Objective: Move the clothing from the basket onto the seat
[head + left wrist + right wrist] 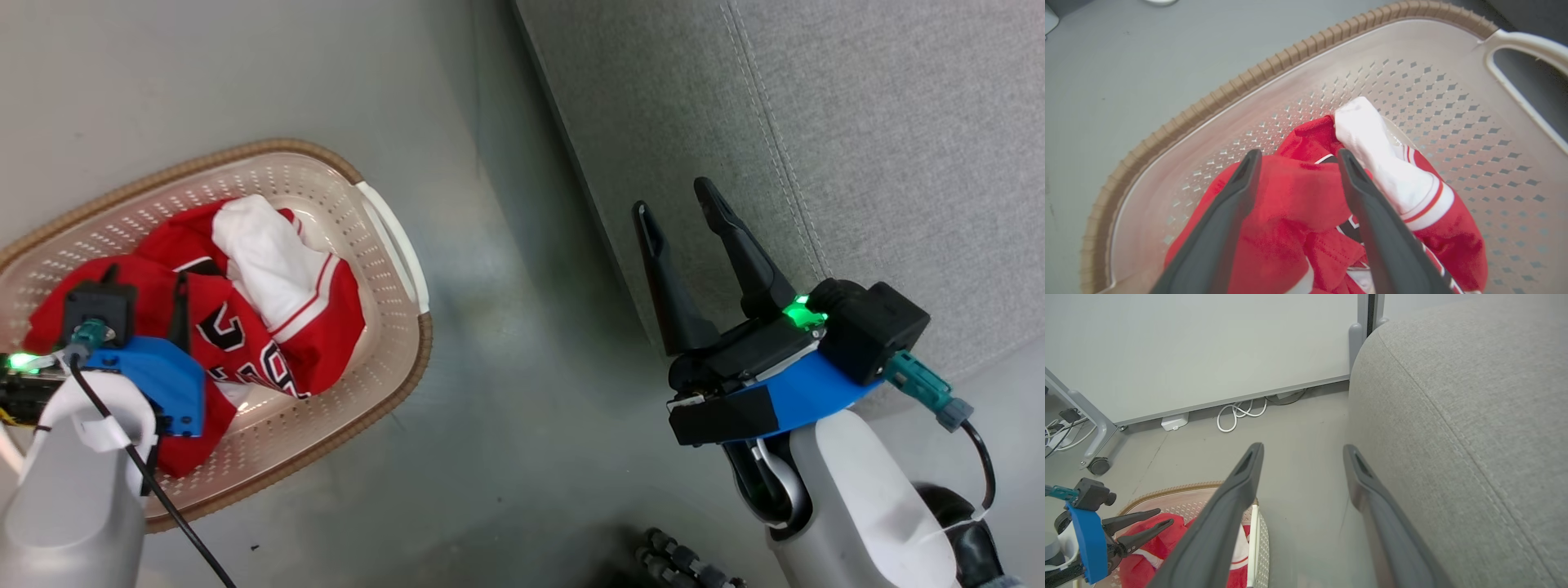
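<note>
- We are hovering our left gripper point(1297, 157) over the cream perforated plastic laundry basket with a brown woven-look rim point(1208, 107). Its 2 long dark fingers are standing wide apart and gripping nothing. The tips are pointing down at the heap, and we cannot tell whether they are touching cloth.
- The clothing, 2 soft red sports garments with white trim point(1290, 200), is lying crumpled together inside the basket. A white sleeve point(1372, 147) is sticking up on the far side of the heap.
- Our right gripper point(672, 200) is waiting fully open and empty, just beside the front face of the large light grey fabric-upholstered sofa point(898, 147).
- The basket is standing on the grey floor point(506, 367), near the sofa but apart from it.
- We are judging the garments to be light, limp and a little slippery, so they will drape and stretch rather than lift as 1 piece.
- We are favouring a thick raised fold of plain red near the middle of the heap. A hem or sleeve alone would probably leave the rest trailing over the rim.
</note>
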You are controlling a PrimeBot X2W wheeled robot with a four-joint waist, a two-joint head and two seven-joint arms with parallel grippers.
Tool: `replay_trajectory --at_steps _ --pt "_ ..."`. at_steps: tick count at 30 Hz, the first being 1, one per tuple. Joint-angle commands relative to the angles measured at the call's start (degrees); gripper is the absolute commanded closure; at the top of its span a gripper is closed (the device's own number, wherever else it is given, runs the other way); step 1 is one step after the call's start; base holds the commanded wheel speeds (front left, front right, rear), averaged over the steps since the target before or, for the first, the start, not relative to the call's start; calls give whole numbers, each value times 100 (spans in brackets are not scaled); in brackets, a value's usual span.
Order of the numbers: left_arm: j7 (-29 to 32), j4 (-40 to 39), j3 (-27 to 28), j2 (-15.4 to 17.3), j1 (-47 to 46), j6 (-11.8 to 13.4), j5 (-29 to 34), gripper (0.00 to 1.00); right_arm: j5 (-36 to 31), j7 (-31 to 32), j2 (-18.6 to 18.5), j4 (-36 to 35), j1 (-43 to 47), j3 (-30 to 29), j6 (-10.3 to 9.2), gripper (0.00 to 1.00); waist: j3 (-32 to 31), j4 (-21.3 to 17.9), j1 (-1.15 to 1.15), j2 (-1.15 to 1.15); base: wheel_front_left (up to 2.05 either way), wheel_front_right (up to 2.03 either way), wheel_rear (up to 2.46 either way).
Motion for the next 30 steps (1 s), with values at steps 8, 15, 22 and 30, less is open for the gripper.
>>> replay_trajectory --at_steps 8,15,22,30 --pt "470 143 -144 416 -270 308 289 0 252 -19 0 -88 -131 173 1 0 382 -284 -2 0 0 0 0" --pt "938 200 -216 522 -294 392 311 0 369 -19 0 -118 -144 249 1 0 461 -343 -2 0 0 0 0" --pt "1330 213 -345 599 -313 469 390 0 429 -19 0 -140 -161 292 1 0 554 -369 -2 0 0 0 0" --pt "1571 160 -433 621 -323 455 354 0 467 -19 0 -145 -199 326 1 0 610 -367 -2 0 0 0 0"
